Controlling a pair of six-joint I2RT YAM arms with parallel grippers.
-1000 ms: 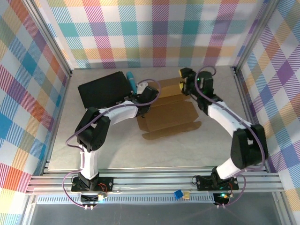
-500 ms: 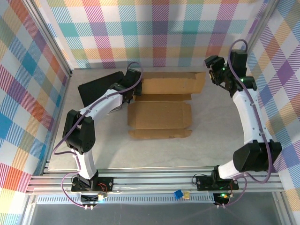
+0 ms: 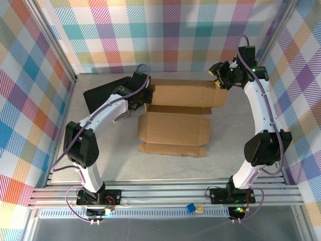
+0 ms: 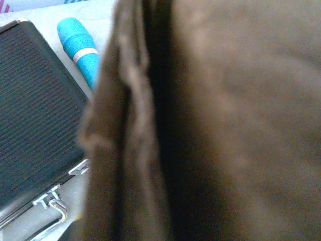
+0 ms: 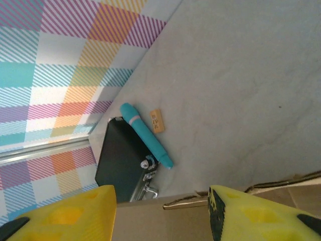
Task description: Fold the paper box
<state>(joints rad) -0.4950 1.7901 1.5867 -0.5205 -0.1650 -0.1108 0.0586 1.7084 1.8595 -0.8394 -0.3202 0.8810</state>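
Observation:
The paper box (image 3: 173,128) lies unfolded mid-table, plain brown cardboard, with its long back panel (image 3: 183,94) lifted off the table. My left gripper (image 3: 146,96) is at that panel's left end. In the left wrist view, blurred cardboard (image 4: 225,125) sits right against the lens and hides the fingers. My right gripper (image 3: 219,80) is at the panel's right end. In the right wrist view this gripper (image 5: 159,195) is open, its yellow fingers (image 5: 75,213) wide apart, and the panel's top edge (image 5: 165,221) lies between them.
A black case (image 3: 108,98) with metal latches lies at the back left, right beside the left arm. A teal pen (image 5: 145,135) and a small tan tag (image 5: 157,121) rest on the table behind the box. Plaid walls close in the back and sides.
The back panel has risen. My right gripper moved to the panel's right end. The left gripper stays at the left end.

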